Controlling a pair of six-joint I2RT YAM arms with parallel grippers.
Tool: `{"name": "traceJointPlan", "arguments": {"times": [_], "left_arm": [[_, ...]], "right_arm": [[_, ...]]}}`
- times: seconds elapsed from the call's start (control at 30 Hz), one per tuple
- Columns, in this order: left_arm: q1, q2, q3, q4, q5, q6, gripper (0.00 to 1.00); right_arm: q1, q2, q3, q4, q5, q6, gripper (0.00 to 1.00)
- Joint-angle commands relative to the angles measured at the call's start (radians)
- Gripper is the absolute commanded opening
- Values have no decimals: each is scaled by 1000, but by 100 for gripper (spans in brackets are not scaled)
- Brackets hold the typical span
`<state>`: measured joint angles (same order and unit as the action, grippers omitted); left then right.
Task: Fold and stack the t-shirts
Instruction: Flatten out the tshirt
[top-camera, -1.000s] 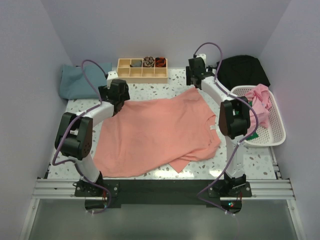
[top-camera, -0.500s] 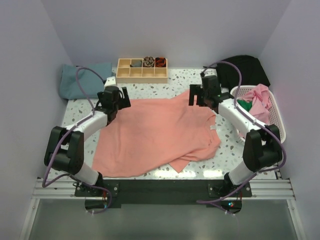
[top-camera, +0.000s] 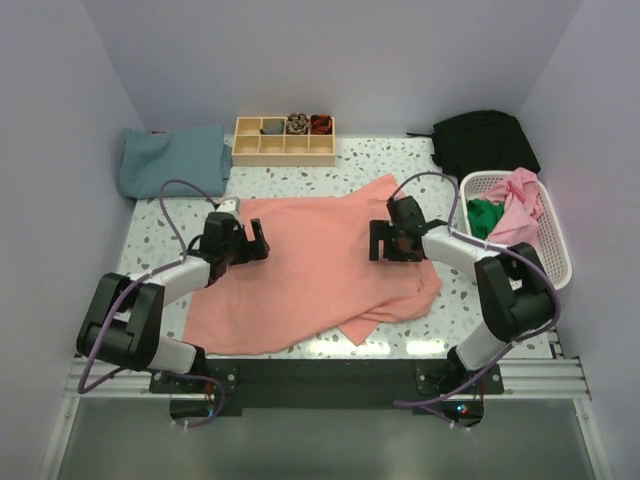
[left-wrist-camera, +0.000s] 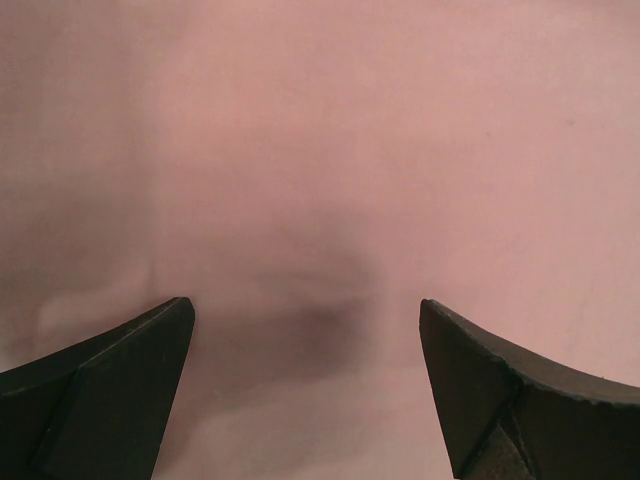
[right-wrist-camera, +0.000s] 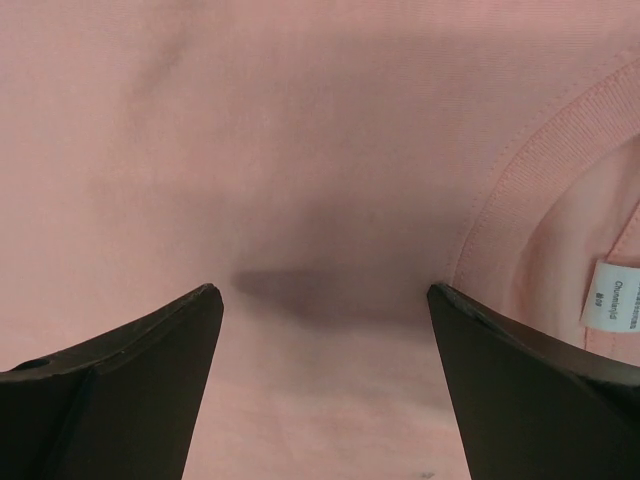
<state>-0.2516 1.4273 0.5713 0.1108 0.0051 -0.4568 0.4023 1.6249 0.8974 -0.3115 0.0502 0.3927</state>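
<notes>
Salmon shirt (top-camera: 320, 265) lies spread across the middle of the table (top-camera: 340, 170) as I watch from the top camera, its near-right hem folded over itself. The left gripper (top-camera: 255, 240) is low over the shirt's left part and the right gripper (top-camera: 383, 243) over its right part near the neck, both with fingers apart. A teal shirt (top-camera: 172, 160) sits folded at the far-left corner. At the right edge, the basket (top-camera: 550, 275) holds a crumpled pink shirt (top-camera: 518, 200) and a green shirt (top-camera: 484, 215) beside it. The tray (top-camera: 284, 150) at the back carries small dark and red items in its rear compartments, too small for me to name. A black bag (top-camera: 485, 140) rests behind the basket.

From the left wrist camera, only salmon cloth (left-wrist-camera: 320, 150) fills the view, smooth, with the left gripper (left-wrist-camera: 305, 305) spread wide just above it and nothing between its fingers.

From the right wrist camera, I get what the overhead view hides: the ribbed collar (right-wrist-camera: 520, 170) curving past the right finger and a white label (right-wrist-camera: 612, 295) inside the neck. The right gripper (right-wrist-camera: 325, 290) is also spread, holding nothing.
</notes>
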Motion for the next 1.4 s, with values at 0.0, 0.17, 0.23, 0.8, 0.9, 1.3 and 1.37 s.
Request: {"name": "traceJointPlan", "arguments": {"times": [0.0, 0.17, 0.23, 0.8, 0.9, 1.3, 1.37], "left_arm": [[-44, -37, -69, 76, 76, -51, 100], [-175, -25, -113, 116, 76, -118, 100], [-231, -13, -100, 109, 64, -149, 100], [-97, -90, 315, -48, -289, 27, 100], [-31, -27, 335, 12, -179, 26, 100], [-2, 189, 306, 142, -37, -28, 100], [5, 205, 299, 173, -36, -34, 100]], "right_arm": [[16, -43, -101, -9, 140, 121, 89], [23, -160, -121, -141, 252, 198, 90], [24, -229, -124, -164, 281, 222, 92], [27, -358, -104, -9, 48, 64, 91], [30, -281, -115, 37, 25, 74, 91], [47, -168, -110, 74, -15, 71, 91], [49, -162, -114, 81, -24, 71, 91]]}}
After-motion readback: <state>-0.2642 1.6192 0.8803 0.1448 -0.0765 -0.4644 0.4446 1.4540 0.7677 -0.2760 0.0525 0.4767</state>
